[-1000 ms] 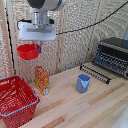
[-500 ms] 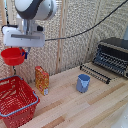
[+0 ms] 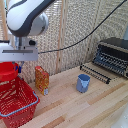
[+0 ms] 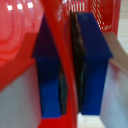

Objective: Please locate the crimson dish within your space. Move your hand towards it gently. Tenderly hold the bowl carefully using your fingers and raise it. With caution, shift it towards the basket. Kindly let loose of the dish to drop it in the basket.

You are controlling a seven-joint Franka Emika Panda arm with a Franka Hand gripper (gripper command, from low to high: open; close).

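A staged kitchen-like test bench: a pale wooden plank tabletop [image 3: 85,107] fills the lower frame, a black toaster oven [image 3: 113,56] sits at right, and a woven reed screen [image 3: 80,27] closes the background instead of real walls.

Bulky white-and-grey arm [image 3: 27,20], boxy white pincer [image 3: 18,66], dark blue fingers [image 4: 50,70].

The gripper [image 3: 16,67] holds the crimson dish [image 3: 7,71] above the basket [image 3: 20,102]; a blue cup [image 3: 83,83] stands on the counter [image 3: 85,107]
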